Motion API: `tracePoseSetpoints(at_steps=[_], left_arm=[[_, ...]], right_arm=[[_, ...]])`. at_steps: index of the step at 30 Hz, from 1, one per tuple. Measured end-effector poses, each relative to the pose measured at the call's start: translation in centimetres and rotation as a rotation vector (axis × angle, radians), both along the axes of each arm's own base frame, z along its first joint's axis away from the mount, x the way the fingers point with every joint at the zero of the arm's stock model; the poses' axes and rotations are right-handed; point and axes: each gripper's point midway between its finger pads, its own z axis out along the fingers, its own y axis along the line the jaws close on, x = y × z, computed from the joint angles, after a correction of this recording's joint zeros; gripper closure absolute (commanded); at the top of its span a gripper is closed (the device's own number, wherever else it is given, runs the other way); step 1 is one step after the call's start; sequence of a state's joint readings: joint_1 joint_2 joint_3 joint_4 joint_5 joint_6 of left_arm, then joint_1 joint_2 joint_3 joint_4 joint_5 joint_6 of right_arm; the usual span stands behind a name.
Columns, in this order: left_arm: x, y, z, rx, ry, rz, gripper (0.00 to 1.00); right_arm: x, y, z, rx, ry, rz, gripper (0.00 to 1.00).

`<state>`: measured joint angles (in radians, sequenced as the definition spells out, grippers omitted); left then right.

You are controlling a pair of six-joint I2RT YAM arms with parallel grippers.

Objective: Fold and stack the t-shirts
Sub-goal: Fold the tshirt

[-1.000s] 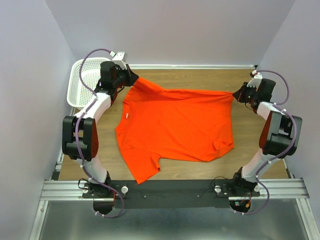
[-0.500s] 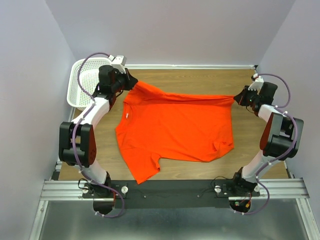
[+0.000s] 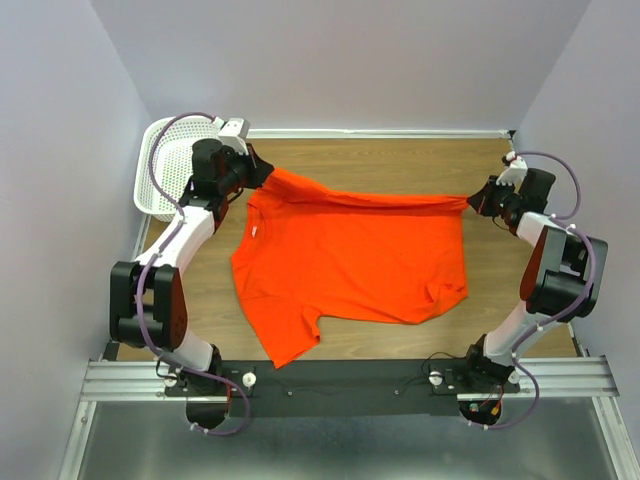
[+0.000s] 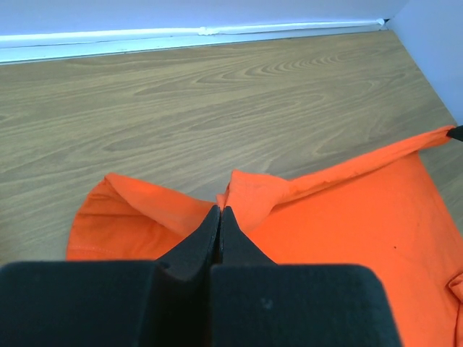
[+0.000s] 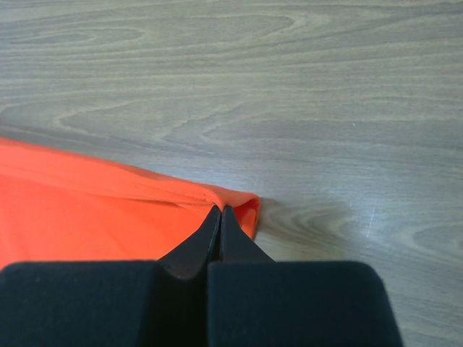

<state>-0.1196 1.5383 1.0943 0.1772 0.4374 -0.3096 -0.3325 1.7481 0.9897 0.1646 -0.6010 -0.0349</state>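
Observation:
An orange-red t-shirt (image 3: 350, 262) lies spread on the wooden table (image 3: 400, 155), collar to the left and hem to the right. Its far edge is lifted and stretched taut between both grippers. My left gripper (image 3: 262, 172) is shut on the far left shoulder and sleeve fabric (image 4: 253, 195); in the left wrist view the jaws pinch cloth at their tips (image 4: 219, 210). My right gripper (image 3: 474, 197) is shut on the far right hem corner (image 5: 242, 206), its tips (image 5: 219, 210) closed over the folded edge. The near sleeve (image 3: 290, 340) hangs toward the table's front.
A white mesh basket (image 3: 170, 165) stands at the far left corner, right behind my left arm. White walls close in the table at the back and both sides. The black rail (image 3: 340, 385) with the arm bases runs along the near edge.
Both grippers have drawn a little toward the front, the left arm straightening leftward. The shirt's far edge has pulled tighter between them.

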Motion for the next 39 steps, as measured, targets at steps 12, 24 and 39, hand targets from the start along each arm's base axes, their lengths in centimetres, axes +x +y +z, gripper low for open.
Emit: tracePoseSetpoints(at_steps=[12, 24, 39], left_arm=[[-1.7, 0.0, -0.4, -0.002, 0.009, -0.009, 1.0], [-2.2, 0.1, -0.2, -0.002, 0.001, -0.01, 1.0], [-2.5, 0.2, -0.8, 0.003, 0.019, -0.01, 1.0]], right_arm=[[-1.3, 0.0, -0.4, 0.0, 0.006, 0.01, 0.99], [-2.4, 0.5, -0.5, -0.005, 0.004, 0.033, 0.99], [-3.2, 0.9, -1.3, -0.014, 0.014, 0.055, 0.99]])
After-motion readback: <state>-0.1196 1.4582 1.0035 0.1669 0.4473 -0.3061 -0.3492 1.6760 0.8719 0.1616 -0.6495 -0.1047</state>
